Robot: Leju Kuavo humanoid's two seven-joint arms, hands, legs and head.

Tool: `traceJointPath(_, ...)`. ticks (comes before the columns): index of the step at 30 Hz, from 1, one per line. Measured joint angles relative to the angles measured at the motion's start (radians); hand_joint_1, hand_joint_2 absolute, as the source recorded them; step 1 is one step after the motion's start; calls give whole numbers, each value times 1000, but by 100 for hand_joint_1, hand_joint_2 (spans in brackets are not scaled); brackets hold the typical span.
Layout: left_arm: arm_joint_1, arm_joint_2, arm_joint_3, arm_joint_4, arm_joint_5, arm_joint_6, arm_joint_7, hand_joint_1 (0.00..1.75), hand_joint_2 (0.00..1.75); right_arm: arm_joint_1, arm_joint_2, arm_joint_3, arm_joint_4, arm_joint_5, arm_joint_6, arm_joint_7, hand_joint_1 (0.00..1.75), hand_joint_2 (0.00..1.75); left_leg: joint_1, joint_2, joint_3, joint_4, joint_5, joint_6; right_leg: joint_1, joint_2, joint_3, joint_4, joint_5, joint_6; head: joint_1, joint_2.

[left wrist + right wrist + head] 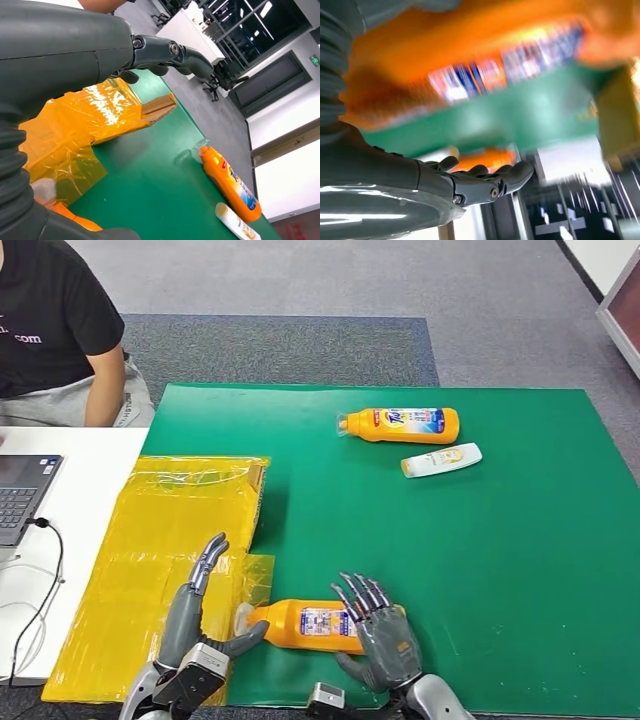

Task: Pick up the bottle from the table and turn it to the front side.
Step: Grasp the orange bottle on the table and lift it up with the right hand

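High forward-down head view — two close wrist views, shared green mat (468,540).

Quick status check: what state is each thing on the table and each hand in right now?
Near bottle: lying on its side, cap toward the yellow wrap, label up.
Far bottle: lying on its side, untouched.
White tube: lying flat beside the far bottle.
Yellow wrap: spread flat.
Laptop: open.
Left hand: fingers spread, thumb at the near bottle's cap.
Right hand: fingers apart, over the near bottle's base.
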Motion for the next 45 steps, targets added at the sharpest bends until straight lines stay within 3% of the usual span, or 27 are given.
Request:
traceJointPath(7, 0, 0, 11, 1, 7, -1, -3, 0, 175, -26, -12, -3, 23, 14, 132, 45, 0, 175, 0, 0, 0, 0, 0, 0, 0, 0, 0, 0, 0, 0, 0, 0)
traceJointPath(16, 8, -4, 18, 1, 9, 1, -3, 0, 175, -58, -12, -3, 33, 13, 216, 82, 0, 175, 0, 0, 1, 0, 0, 0, 0, 0, 1, 0, 0, 0, 0, 0)
traceJointPath(24, 21, -7, 23, 1, 3, 17, 4, 0, 175, -116, -12, 4, 40, 70, 395, 194, 2, 175, 0, 1, 8, 0, -1, -2, 0, 1, 6, 0, 1, -1, 0, 0)
traceJointPath(28, 29, -7, 26, 0, 0, 28, 10, 0, 175, -169, -10, 22, 69, 102, 467, 242, 175, 175, 0, 1, 13, -1, -3, -1, 1, 1, 7, -1, -2, -3, 0, 0)
traceJointPath(37, 40, -7, 42, -1, 1, 42, 15, 0, 175, -226, -11, 54, 133, 107, 485, 242, 175, 175, 0, 1, 18, -1, -4, 2, 1, 1, 11, -2, -3, -3, 0, 0)
traceJointPath(45, 33, -7, 44, -1, 46, 51, -36, 0, 175, -209, -11, -3, 155, -116, 401, 118, 175, 175, 0, 1, 22, -1, -2, 0, 1, 2, 14, -3, 0, -1, 0, 0)
